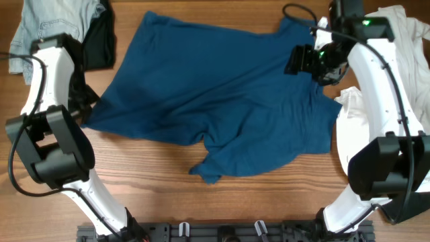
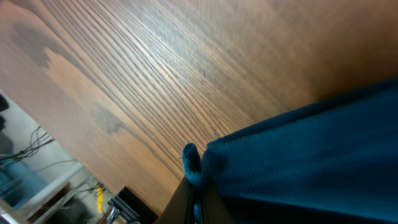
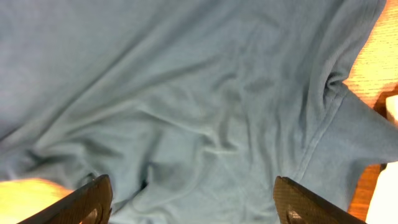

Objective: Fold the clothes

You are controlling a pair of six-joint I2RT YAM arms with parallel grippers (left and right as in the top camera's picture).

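1. overhead: the blue t-shirt (image 1: 222, 107) lies spread and rumpled across the middle of the wooden table (image 1: 161, 175). the left gripper (image 1: 89, 107) sits low at the shirt's left edge. the right gripper (image 1: 306, 62) hangs over the shirt's upper right part. a pale denim piece (image 1: 40, 30) and a black garment (image 1: 101, 40) lie side by side in the top left corner. a white shirt (image 1: 396, 40) lies along the right edge, partly under the right arm.
2. left wrist: the left jaws are pressed tight together on a small fold of the shirt's edge, and a nub of blue cloth pokes out past the tips. the rest of the shirt runs off to the right over bare wood.
3. right wrist: the two fingers (image 3: 93, 198) stand wide apart at the bottom corners, with only creased blue cloth beneath the gap between them. this hand holds nothing. whether its tips touch the cloth is hard to tell from here. a seam runs down the right side, and a strip of table shows beyond it.
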